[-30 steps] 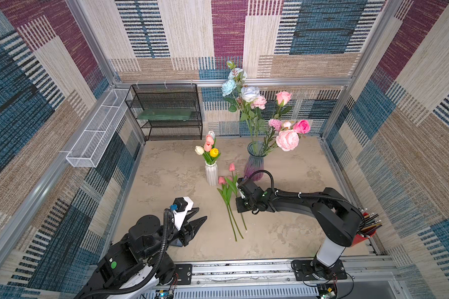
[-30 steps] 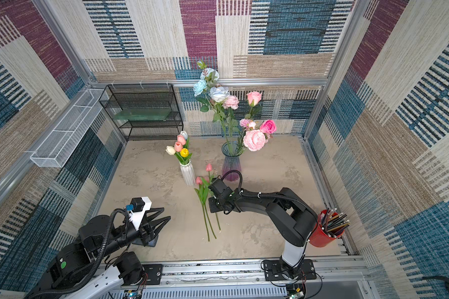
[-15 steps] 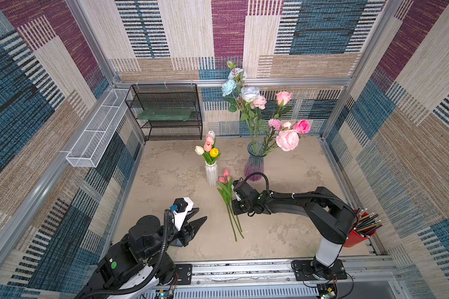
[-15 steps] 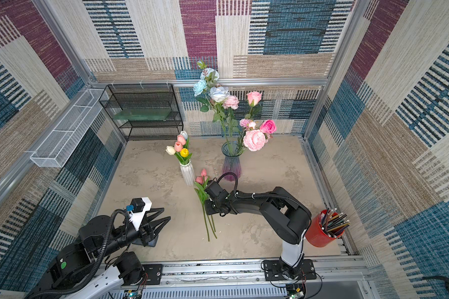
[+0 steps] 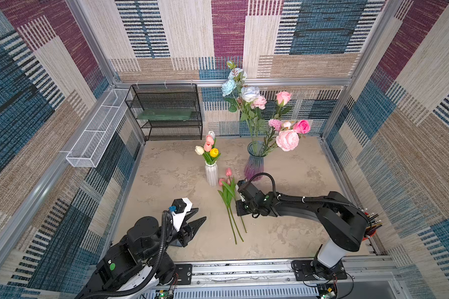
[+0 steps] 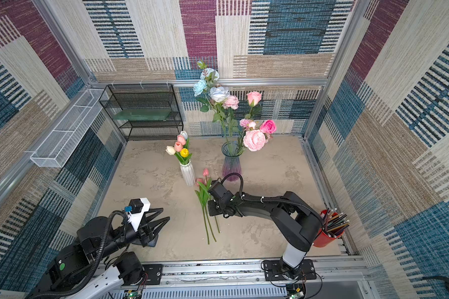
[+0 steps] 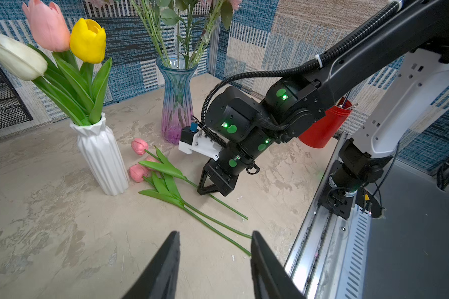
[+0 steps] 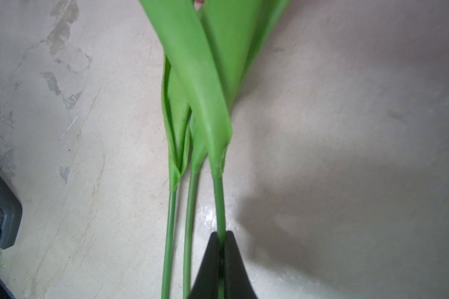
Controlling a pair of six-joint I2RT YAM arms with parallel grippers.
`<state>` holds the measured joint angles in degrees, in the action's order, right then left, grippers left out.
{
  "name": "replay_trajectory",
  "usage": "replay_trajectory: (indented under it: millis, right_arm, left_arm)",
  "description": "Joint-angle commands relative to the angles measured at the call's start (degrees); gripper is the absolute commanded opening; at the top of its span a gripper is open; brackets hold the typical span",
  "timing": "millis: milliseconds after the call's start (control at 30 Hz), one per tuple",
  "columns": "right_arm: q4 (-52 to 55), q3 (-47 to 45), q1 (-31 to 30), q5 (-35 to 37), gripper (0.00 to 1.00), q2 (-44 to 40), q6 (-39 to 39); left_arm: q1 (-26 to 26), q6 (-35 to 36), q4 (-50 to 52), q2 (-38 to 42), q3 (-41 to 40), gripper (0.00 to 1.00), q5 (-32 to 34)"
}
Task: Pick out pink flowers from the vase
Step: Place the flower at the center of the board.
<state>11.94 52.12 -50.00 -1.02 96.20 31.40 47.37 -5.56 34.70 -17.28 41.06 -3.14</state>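
Note:
Three pink tulips (image 5: 228, 172) lie side by side on the table, just in front of the white vase (image 5: 211, 174). My right gripper (image 8: 221, 235) is shut on the bare stem of the one nearest the right arm, low against the table (image 5: 240, 209). The white vase holds two more pink tulips (image 5: 208, 143) among a white and a yellow one. The tall glass vase (image 5: 254, 163) holds a pink peony (image 5: 287, 139), pink roses (image 5: 301, 126) and a carnation. My left gripper (image 7: 215, 234) stands open and empty at the front left (image 5: 201, 214).
A black wire shelf (image 5: 166, 111) stands at the back left, with a white wire basket (image 5: 96, 129) on the left wall. A red cup of pencils (image 6: 327, 230) sits at the front right. A metal rail (image 5: 244, 269) runs along the front edge.
My right gripper has moved its tulip only slightly, keeping it beside the two on the table. The left arm has not moved.

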Motion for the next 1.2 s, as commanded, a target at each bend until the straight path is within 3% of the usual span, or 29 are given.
replay_trajectory:
  millis: [0, 433, 633, 833, 1000, 1167]
  right_arm:
    - [-0.7, -1.3, -0.6, 1.4, 0.01, -2.1, 0.4]
    - [-3.4, -3.3, -2.2, 0.9, 0.05, 0.2, 2.7]
    - [-4.0, -0.3, -2.7, 0.2, 0.20, 0.8, 1.1]
    - [-2.7, -1.4, -1.7, 3.3, 0.37, -6.8, 0.4]
    - [-9.4, -3.6, 0.0, -0.1, 0.36, -19.6, -8.2]
    - [-18.1, -1.4, 0.9, -3.8, 0.30, -23.7, -20.6]
  left_arm:
    - [0.0, 1.3, -0.7, 0.1, -0.1, 0.47, 0.9]
    - [0.0, 1.1, -0.6, 0.2, -0.1, 0.47, 0.8]
    - [0.0, 1.2, -0.5, 0.3, 0.0, 0.47, 1.3]
    - [0.0, 1.1, -0.3, 0.5, 0.2, 0.47, 1.6]
    - [0.0, 0.7, 0.8, 0.9, 1.9, 0.47, 2.3]
    - [0.0, -0.9, 1.5, -0.3, 2.7, 0.48, 6.2]
